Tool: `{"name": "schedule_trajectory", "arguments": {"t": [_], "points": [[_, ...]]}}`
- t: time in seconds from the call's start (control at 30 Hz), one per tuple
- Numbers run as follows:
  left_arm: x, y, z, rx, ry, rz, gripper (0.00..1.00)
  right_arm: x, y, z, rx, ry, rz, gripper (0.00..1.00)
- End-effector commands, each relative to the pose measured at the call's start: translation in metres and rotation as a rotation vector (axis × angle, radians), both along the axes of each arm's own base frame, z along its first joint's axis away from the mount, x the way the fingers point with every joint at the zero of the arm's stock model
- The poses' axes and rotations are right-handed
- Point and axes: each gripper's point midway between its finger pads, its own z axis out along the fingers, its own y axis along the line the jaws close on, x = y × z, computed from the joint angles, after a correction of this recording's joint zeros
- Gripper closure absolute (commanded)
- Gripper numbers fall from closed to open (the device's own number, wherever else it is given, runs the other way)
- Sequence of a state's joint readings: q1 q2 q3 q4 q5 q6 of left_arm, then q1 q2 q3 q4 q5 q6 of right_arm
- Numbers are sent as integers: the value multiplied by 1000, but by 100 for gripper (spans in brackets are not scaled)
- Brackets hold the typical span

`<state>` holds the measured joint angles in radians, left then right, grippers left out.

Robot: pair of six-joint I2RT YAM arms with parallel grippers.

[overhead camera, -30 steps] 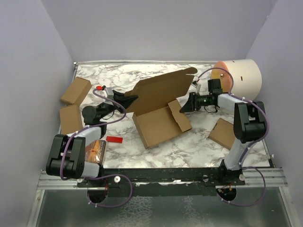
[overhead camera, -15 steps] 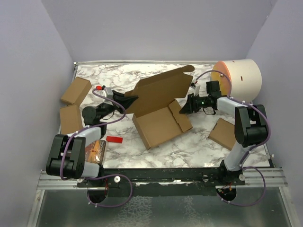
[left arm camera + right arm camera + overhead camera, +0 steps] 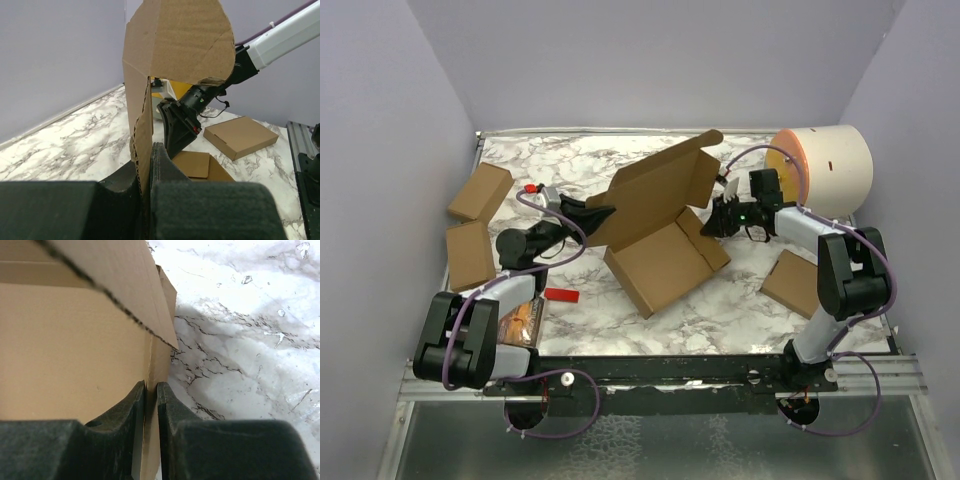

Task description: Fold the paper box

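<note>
Grip on paper box [image 3: 660, 265] centre frame: left hand [image 3: 597, 213] closed tight on raised lid [image 3: 660, 190] edge, right hand [image 3: 720, 219] closed tight on side flap [image 3: 704, 243], likely bracing both ends for folding.

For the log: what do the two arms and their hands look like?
The left arm and right arm have black joint housings, pale grey links and looping purple cables. The left hand and right hand are black with blunt matte fingers; a green light shows by the right one.

No legible text or labels anywhere.
</note>
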<state>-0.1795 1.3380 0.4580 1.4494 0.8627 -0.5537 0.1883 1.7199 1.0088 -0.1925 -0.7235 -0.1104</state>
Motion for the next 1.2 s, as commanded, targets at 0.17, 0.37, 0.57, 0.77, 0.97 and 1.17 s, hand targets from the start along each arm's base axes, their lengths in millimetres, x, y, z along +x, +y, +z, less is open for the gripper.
{"name": "schedule_trajectory", "arguments": {"t": [0.17, 0.37, 0.57, 0.77, 0.97, 1.17], "points": [[-1, 5, 4, -48, 50, 66, 89, 2, -4, 0, -36, -68, -16, 95], [-3, 9, -1, -79, 143, 89, 72, 2, -3, 4, -34, -87, -4, 97], [2, 13, -10, -73, 244, 130, 65, 3, -5, 11, -40, -127, 1, 98], [16, 17, -19, -65, 367, 186, 67, 4, -7, 15, -51, -160, -1, 98], [15, 13, -18, -41, 353, 172, 100, 3, -7, 16, -60, -176, 7, 98], [12, -2, -14, 37, 238, 152, 100, 3, -9, 3, -113, -174, 23, 93]]}}
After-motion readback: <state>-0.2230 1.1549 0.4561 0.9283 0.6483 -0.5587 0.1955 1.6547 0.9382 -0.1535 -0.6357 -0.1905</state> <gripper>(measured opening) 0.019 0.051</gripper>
